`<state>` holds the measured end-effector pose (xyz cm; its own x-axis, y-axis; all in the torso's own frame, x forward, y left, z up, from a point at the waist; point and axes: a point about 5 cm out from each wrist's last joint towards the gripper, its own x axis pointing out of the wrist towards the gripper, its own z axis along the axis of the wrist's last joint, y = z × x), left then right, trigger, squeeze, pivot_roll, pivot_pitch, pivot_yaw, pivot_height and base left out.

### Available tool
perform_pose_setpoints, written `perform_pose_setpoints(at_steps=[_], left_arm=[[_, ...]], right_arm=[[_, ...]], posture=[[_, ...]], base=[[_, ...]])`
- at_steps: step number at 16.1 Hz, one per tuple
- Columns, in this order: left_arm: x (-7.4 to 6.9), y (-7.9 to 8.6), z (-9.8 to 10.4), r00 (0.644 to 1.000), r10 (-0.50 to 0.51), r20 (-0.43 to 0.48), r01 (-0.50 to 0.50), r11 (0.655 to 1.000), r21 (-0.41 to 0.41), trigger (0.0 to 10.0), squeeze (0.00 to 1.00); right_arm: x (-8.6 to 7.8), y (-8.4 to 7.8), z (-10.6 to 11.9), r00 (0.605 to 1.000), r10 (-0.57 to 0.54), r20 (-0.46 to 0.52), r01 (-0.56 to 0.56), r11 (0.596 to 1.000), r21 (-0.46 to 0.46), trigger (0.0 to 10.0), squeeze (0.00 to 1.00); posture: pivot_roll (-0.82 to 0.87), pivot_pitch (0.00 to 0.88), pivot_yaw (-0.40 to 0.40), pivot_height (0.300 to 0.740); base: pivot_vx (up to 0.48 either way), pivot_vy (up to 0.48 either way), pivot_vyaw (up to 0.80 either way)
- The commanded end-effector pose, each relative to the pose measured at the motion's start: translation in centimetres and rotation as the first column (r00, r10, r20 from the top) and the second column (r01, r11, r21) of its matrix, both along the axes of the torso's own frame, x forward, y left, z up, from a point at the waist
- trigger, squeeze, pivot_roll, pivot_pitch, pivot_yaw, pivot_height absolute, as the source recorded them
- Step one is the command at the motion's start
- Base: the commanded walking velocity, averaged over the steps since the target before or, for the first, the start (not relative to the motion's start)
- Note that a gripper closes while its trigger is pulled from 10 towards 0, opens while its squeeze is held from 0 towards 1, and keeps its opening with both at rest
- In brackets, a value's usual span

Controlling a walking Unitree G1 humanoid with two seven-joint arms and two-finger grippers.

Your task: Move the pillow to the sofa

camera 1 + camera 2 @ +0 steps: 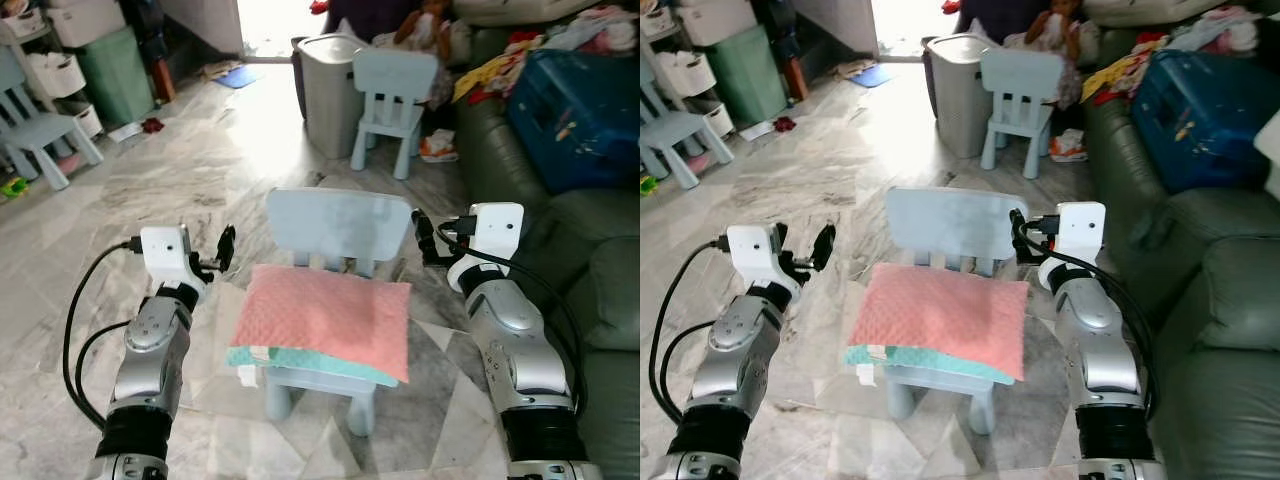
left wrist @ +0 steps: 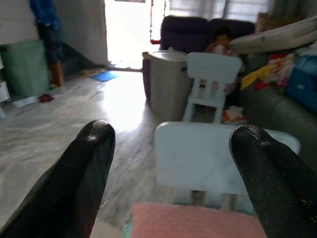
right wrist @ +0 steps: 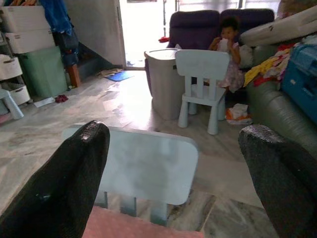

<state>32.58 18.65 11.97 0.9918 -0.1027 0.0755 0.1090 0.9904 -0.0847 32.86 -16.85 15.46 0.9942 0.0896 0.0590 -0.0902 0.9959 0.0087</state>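
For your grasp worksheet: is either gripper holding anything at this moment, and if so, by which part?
Nothing is held. The left gripper and right gripper are both open, one on either side of the pink pillow, which lies untouched on the small blue chair.

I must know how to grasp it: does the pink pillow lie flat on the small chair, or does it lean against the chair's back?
Flat. The pillow lies across the seat of the small chair, its front edge overhanging.

Head stereo pair looks steeply down; both wrist cameras face forward, low and close, sharing the pale-blue plastic child's chair (image 1: 340,228).
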Motion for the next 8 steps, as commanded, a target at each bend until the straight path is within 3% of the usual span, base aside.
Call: perform_pose_setpoints(at_steps=[1, 2, 8], left_arm=[[0.22, 0.49, 0.67, 1.000, 0.005, 0.015, -0.005, 1.000, -0.006, 10.0, 0.00], [0.33, 0.47, 1.25, 0.999, -0.006, 0.037, 0.007, 1.000, -0.015, 10.0, 0.00], [0.25, 0.51, 1.42, 0.998, -0.029, 0.049, 0.030, 0.999, -0.027, 10.0, 0.00]], right_arm=[[0.09, 0.34, 0.80, 1.000, 0.009, 0.025, -0.009, 1.000, 0.003, 10.0, 0.00], [-0.05, 0.49, 1.28, 0.998, 0.023, 0.064, -0.025, 1.000, 0.017, 10.0, 0.00], [-0.20, 0.61, 1.30, 0.997, 0.031, 0.068, -0.031, 0.999, 0.010, 10.0, 0.00]], posture=[[-0.11, 0.000, 0.037, 0.740], [-0.11, 0.000, 0.037, 0.740], [-0.12, 0.000, 0.037, 0.740]], base=[[0.000, 0.000, 0.00], [0.000, 0.000, 0.00], [0.000, 0.000, 0.00]])
